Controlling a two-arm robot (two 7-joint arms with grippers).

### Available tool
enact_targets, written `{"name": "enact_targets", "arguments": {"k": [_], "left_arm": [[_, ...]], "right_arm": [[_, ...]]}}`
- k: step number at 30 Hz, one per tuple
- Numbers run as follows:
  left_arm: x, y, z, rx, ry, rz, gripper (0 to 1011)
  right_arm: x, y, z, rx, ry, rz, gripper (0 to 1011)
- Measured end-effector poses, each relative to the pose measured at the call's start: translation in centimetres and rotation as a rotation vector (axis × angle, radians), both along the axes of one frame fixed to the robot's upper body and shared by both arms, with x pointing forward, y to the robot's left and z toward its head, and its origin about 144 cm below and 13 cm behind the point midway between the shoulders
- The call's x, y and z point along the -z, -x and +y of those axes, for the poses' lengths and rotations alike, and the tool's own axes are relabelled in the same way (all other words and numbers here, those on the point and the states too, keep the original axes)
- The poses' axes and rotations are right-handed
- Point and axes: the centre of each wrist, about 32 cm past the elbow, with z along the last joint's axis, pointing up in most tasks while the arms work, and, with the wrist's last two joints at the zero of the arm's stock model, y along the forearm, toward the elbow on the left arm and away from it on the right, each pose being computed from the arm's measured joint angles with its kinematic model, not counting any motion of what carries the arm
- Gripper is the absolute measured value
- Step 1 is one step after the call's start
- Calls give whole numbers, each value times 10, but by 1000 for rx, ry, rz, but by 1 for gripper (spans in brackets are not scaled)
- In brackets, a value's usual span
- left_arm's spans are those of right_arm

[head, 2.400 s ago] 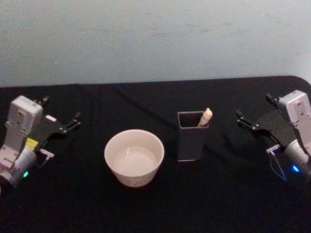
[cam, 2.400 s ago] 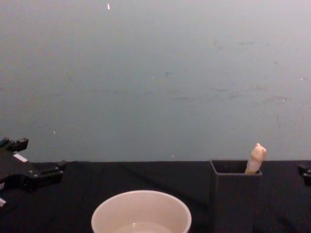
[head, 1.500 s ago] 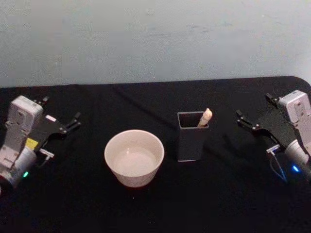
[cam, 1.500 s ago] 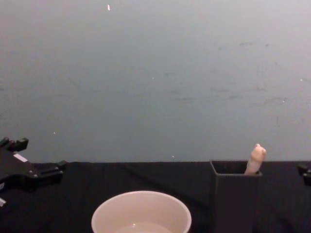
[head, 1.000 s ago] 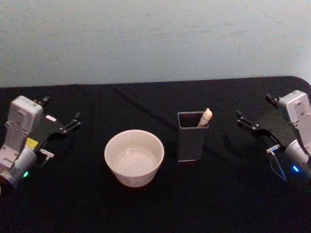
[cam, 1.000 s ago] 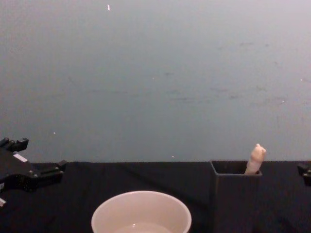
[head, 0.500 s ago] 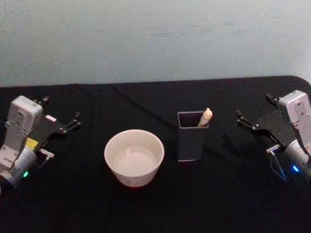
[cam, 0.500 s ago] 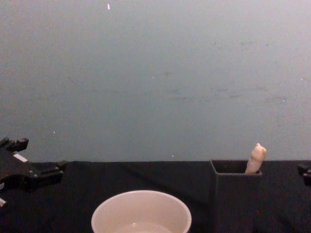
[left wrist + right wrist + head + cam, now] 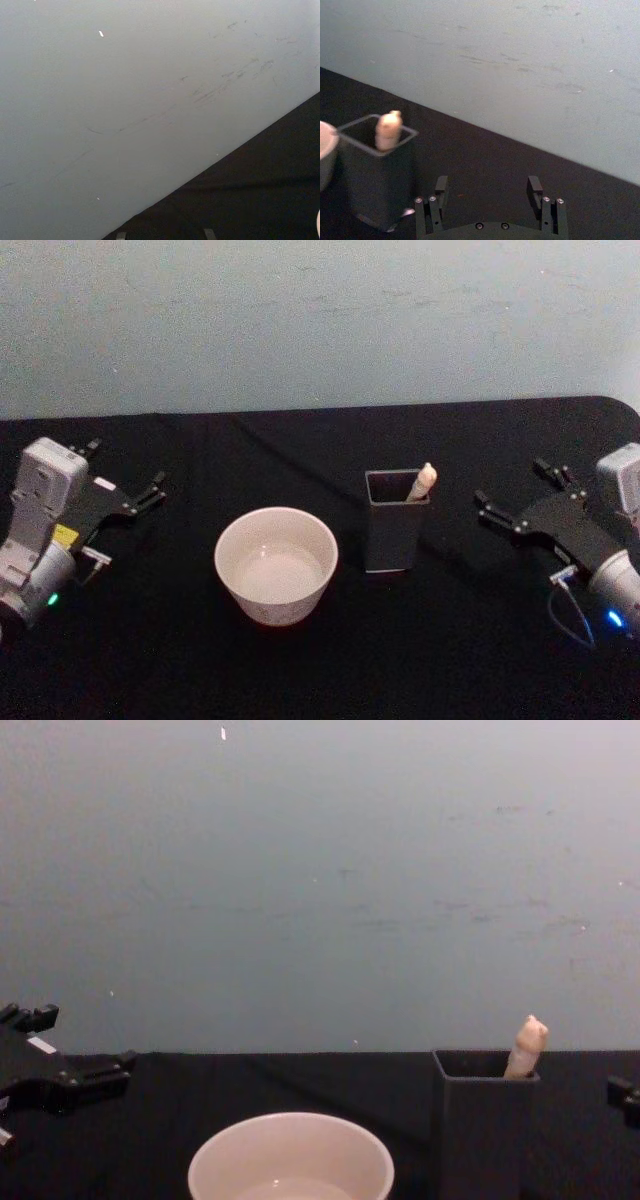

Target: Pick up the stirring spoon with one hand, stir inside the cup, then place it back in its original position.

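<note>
The cup (image 9: 276, 562) is a wide, round bowl shape in smooth cream-white with a thin rim and walls that narrow toward the base. Just to its right, not touching it, stands the holder (image 9: 395, 530), a tall square box in matte dark grey with straight sides and an open top.

The stirring spoon (image 9: 424, 480) stands in that holder, in its near right corner. Only the cream-beige top of the handle, with its small rounded knob, sticks out above the rim; the rest is hidden inside. Its long axis runs close to upright, leaning a little so that the knob points up and to the right.

The left gripper (image 9: 123, 465) hovers at the left edge of the table (image 9: 300, 670), well apart from the cup. Its black fingers are spread and hold nothing, and its grey body carries a yellow label. The right gripper (image 9: 488, 187) is to the right of the holder, near it but not touching, and points toward it. Its two black fingers (image 9: 441, 185) are set wide apart with nothing between them.

The table is covered in a matte black cloth and has a rounded far right corner. Behind it rises a plain wall (image 9: 320, 870), painted pale blue-grey, with faint scuffs and streaks.
</note>
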Motion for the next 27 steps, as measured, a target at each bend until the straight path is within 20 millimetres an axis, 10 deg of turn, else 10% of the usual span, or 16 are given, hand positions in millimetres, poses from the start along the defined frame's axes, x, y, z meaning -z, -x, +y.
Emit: {"name": "enact_targets", "arguments": {"k": [12, 27], "left_arm": [[0, 0, 0, 0, 0, 0, 1001], [0, 0, 0, 0, 0, 0, 1001]], "right_arm": [[-4, 37, 7, -140, -178, 48, 1000], [3, 26, 39, -168, -291, 35, 1000]]}}
